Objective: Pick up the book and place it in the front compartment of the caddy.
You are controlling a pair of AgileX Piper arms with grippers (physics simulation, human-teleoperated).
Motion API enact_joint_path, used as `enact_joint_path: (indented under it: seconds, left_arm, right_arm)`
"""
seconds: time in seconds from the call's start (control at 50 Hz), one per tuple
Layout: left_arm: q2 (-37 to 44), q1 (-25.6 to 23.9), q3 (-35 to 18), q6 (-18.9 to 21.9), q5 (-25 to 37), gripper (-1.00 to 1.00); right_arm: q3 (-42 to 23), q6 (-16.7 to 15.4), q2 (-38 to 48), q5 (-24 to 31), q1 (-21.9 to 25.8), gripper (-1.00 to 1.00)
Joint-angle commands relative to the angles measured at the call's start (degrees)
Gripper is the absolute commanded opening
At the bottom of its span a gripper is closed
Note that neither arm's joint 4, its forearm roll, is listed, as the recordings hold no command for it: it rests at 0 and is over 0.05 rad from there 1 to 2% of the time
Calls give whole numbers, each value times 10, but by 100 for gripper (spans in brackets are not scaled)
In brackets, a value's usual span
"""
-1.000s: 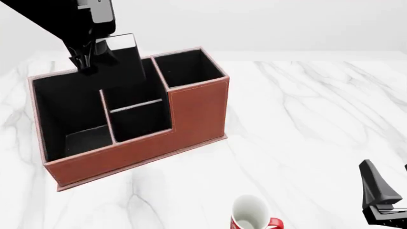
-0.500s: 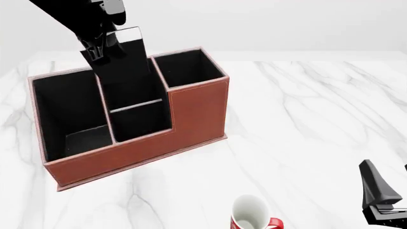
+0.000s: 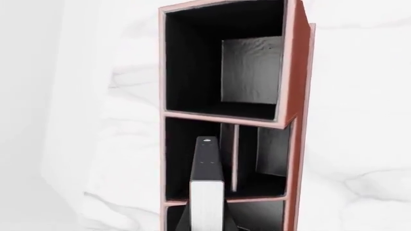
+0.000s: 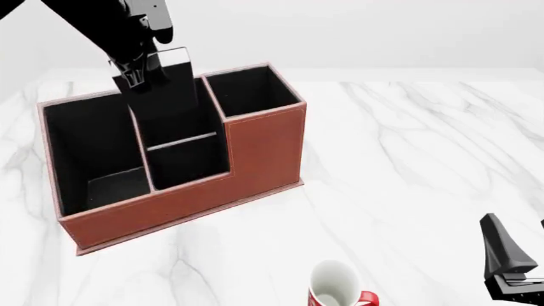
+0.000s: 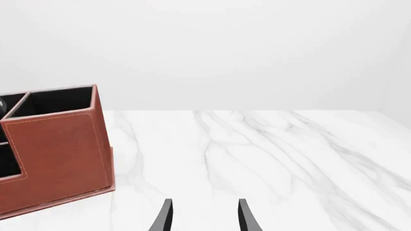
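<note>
Book (image 4: pixel 172 95) sits upright in the left pincer (image 4: pixel 136 73), clamped by its upper end, hanging over the middle of the caddy (image 4: pixel 170 204) with its lower end already dipping below the rim line. From the left wrist view the book's white page edge (image 3: pixel 207 202) faces the camera and its black body points down into the squarish middle cell, the back compartment (image 3: pixel 192 159), just beside the low partition (image 3: pixel 235 159). That is the line to hold: keep the book vertical, keep it on the full-height-walled side of that partition, and lower straight down without yawing, so that no corner catches a stitched rim. I judge release is best left until the lower edge is well inside the cell, otherwise it may tip across into the shorter cell. Over at the near right, the right pincer (image 5: pixel 203 216) idles low above the desk (image 4: pixel 408 159), fingers parted and empty, near the red-and-white mug (image 4: pixel 336 287), well apart from the action.
</note>
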Motion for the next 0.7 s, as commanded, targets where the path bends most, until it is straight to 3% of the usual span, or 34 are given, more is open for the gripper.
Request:
enact_joint_path:
  seconds: [0.02, 0.68, 0.7]
  left_arm:
    - [9, 2, -7, 2, -1, -100]
    - [28, -10, 34, -21, -44, -100]
    - [25, -3, 54, -13, -55, -100]
  right_arm:
    - [1, 0, 0, 0, 0, 100]
    - [1, 0, 0, 0, 0, 100]
    - [1, 0, -1, 0, 0, 100]
